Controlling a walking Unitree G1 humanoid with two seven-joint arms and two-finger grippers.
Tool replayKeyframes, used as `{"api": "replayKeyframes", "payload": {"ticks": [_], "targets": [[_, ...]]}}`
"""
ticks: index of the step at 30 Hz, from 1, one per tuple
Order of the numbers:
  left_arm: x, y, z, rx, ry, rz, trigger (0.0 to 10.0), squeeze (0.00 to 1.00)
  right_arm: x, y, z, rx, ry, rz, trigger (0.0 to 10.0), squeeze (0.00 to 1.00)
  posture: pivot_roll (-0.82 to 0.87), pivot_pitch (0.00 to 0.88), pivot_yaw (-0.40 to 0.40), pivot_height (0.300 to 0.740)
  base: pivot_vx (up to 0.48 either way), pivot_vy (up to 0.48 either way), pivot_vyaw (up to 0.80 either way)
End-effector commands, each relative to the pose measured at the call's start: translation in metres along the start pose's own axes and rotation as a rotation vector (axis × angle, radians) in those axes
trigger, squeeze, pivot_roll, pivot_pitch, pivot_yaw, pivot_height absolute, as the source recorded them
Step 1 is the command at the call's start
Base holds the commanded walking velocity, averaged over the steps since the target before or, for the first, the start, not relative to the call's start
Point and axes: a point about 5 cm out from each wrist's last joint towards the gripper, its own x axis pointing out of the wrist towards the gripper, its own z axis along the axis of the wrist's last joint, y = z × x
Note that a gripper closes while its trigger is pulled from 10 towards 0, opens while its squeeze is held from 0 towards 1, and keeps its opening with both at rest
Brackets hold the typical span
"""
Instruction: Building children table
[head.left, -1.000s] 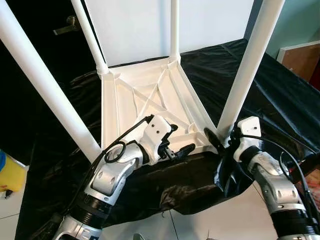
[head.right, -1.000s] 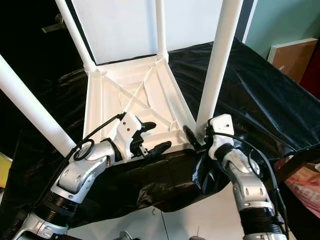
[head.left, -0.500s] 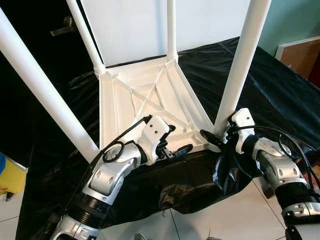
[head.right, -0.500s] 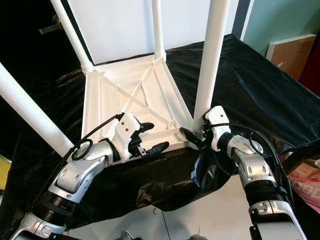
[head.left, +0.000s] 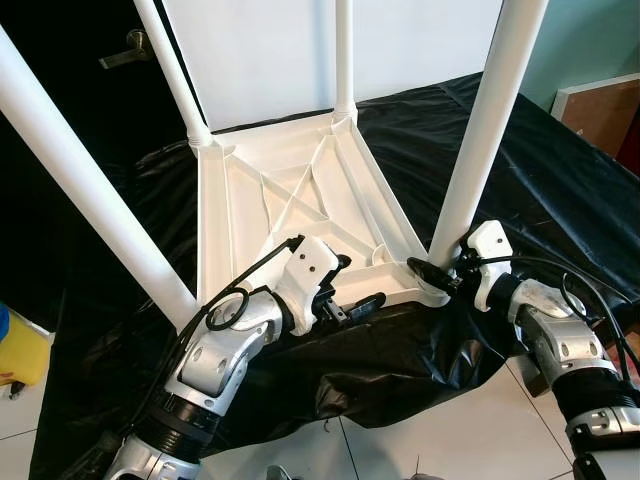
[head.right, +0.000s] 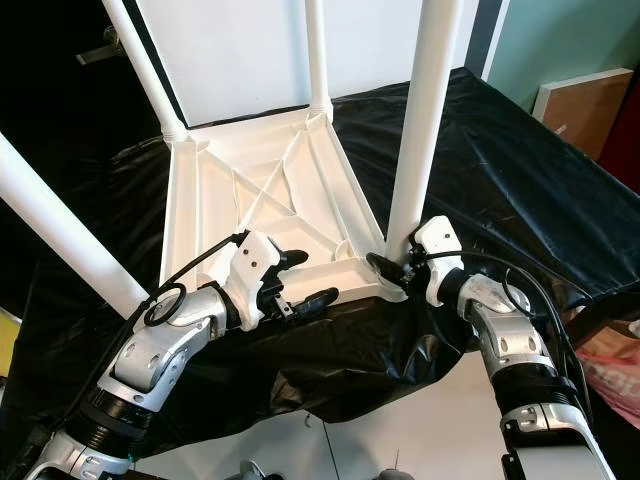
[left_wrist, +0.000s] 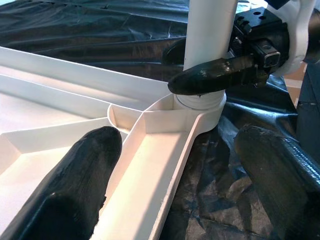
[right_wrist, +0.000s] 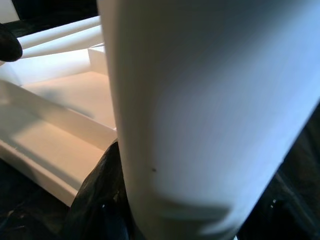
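- My left gripper (head.left: 352, 297): nearest the camera, fingers apart, straddling the near rim of the tabletop (head.left: 290, 200); one finger lies inside the rim, the other outside over the black sheet (head.left: 560, 190), and neither presses the plastic.
- My right gripper (head.left: 438, 274): at the near right corner, its fingers set either side of the base of the near right leg (head.left: 485, 130), just above the corner socket (left_wrist: 200, 102). Whether they actually clamp the leg I cannot tell.
- Near left leg (head.left: 95, 180): stands up from the near left corner, leaning out toward the camera's left.
- Children's table as a whole: upside down on the sheet-covered desk, ribbed underside up, all four white legs standing in their corner sockets.
- Far legs (head.left: 343, 55): two thinner-looking posts at the far corners, upright against a white panel (head.left: 300, 50).
- Handling, as judged: moulded plastic, probably light and stiff, with smooth round legs that could slip or turn between the fingers. The best hold on a leg is low, next to its socket, where leverage is least; for the top, the rim wall gives a firm edge.
- Risk, as judged: the glossy sheet may let the tabletop slide while a leg is being pressed or twisted home.
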Motion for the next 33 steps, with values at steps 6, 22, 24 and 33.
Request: {"api": "replayKeyframes", "payload": {"ticks": [6,22,24,33], "targets": [[-0.001,0.000,-0.003,0.000,0.014,-0.010,10.0,0.00,-0.001,0.017,-0.018,0.087,0.052,-0.215,10.0,0.00,-0.11,0.084,0.070,0.740,0.000,0.000,0.00],[-0.003,0.005,-0.001,0.007,0.005,0.009,10.0,0.00,-0.001,0.043,-0.022,0.235,0.092,-0.734,10.0,0.00,-0.11,0.100,0.044,0.740,0.000,0.000,0.00],[-0.003,0.005,-0.001,0.008,0.006,0.026,10.0,0.00,0.000,0.050,-0.020,0.263,0.084,-0.822,10.0,0.00,-0.10,0.107,0.042,0.740,0.000,0.000,0.00],[-0.004,0.006,0.000,0.056,0.011,0.071,10.0,0.00,0.004,0.054,-0.004,0.245,0.030,-0.857,10.0,0.00,-0.09,0.119,0.039,0.740,0.000,0.000,0.00]]}}
